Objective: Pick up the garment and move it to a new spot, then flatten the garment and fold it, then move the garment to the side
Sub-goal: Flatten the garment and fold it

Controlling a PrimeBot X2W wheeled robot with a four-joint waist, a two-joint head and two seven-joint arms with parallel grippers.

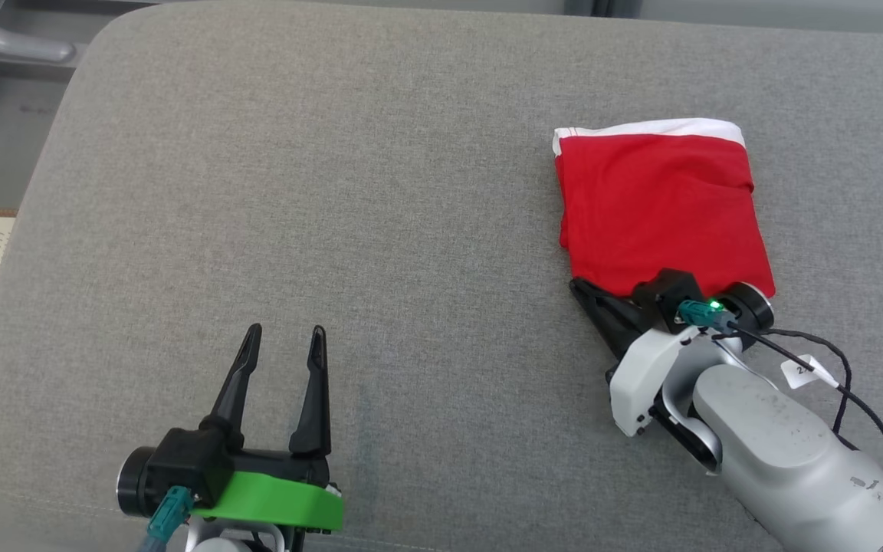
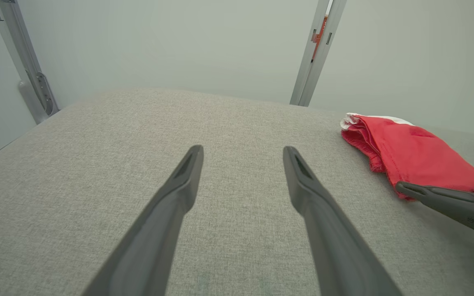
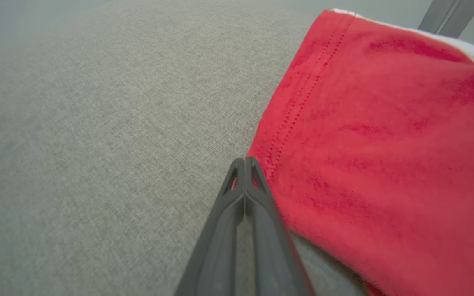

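Head view: showing the red garment (image 1: 660, 207) lying folded on the right of the grey cushion (image 1: 334, 192); holding the left gripper (image 1: 287, 330) spread and empty at near left. Left wrist view: looking across the cushion toward the garment at right. Right wrist view: resting the right gripper (image 3: 245, 159) pressed together, pinching the garment's near-left corner. Judging folding done, sideways placement seemingly nearing completion.
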